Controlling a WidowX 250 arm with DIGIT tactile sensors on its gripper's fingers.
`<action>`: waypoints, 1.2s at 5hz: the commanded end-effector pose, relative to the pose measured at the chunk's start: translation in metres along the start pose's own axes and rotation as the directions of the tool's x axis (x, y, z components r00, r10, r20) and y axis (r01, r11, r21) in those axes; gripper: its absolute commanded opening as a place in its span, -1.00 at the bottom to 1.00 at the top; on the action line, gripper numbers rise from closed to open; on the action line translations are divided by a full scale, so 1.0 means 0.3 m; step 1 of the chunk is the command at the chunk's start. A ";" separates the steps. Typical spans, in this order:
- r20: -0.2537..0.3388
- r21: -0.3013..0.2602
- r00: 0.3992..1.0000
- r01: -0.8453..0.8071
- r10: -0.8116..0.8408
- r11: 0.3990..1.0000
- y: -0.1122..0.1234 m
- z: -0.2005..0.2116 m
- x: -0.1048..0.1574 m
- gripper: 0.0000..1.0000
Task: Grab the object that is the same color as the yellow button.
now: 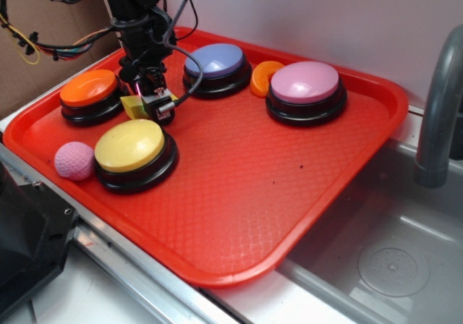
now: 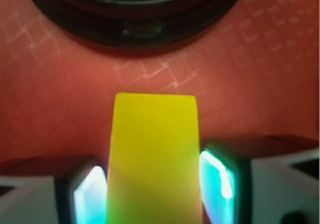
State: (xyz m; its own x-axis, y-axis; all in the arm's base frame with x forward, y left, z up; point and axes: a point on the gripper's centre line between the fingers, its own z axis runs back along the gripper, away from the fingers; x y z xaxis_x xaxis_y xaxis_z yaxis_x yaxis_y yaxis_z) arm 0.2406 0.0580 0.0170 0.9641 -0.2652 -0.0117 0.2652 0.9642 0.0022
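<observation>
Wedge (image 2: 155,154), yellow, on red tray (image 1: 289,194) near its far-left corner, between orange button (image 1: 89,89) and yellow button (image 1: 130,145). Fingers (image 2: 91,194) narrow, flanking both flat sides. Likely light, rigid, smooth; flat faces best.

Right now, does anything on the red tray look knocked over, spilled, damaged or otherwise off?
Nothing stands out. The four dome buttons sit upright on the red tray, the pink ball rests beside the yellow button, and the orange crescent lies between the blue and pink buttons. The gripper brackets the yellow wedge squarely.
</observation>
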 end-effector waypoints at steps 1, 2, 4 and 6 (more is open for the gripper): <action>0.041 0.011 0.998 -0.042 0.041 0.999 0.004 0.078 0.039 -1.00; 0.080 -0.020 0.994 -0.068 0.070 0.997 -0.017 0.186 0.053 -1.00; 0.168 -0.053 0.980 -0.095 0.103 0.994 -0.167 0.417 0.087 -1.00; 0.150 -0.044 0.974 -0.162 0.167 0.986 -0.272 0.473 0.092 -1.00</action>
